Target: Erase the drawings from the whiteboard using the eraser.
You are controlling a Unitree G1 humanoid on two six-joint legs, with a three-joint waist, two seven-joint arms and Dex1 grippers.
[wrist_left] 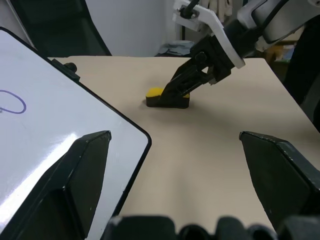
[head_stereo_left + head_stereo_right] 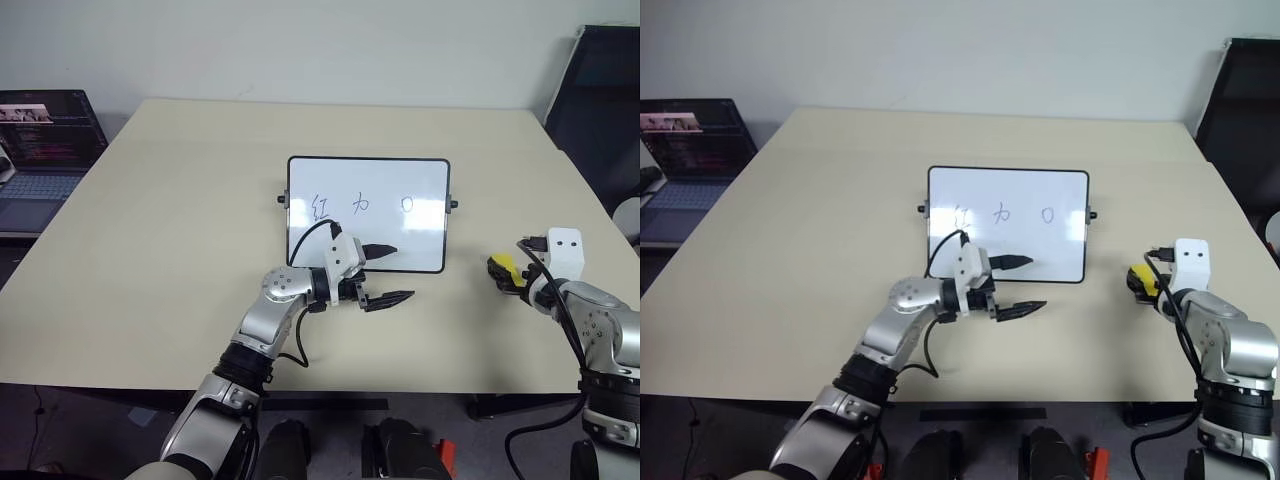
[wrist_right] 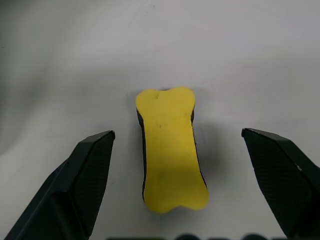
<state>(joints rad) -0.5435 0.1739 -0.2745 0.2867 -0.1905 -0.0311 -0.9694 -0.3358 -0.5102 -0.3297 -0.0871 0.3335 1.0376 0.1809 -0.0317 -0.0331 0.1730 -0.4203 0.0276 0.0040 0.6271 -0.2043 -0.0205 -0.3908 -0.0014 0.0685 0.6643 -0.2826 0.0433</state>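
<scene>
Tabletop [image 2: 180, 200] — right gripper [image 3: 177, 145] jaws wide around the eraser [image 3: 171, 150], untouched; left gripper [image 2: 385, 272] open.

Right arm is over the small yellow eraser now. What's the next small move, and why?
Probably lower the right gripper a little further and close on the small yellow-and-black eraser. Its jaws stand open with the eraser centred between them, lying on the beige table, not yet gripped. The three blue-grey drawings are still on the white black-framed whiteboard, so the eraser has to be picked up first.

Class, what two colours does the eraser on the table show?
The eraser is yellow on top with a black base, clearest in the right wrist view.
</scene>
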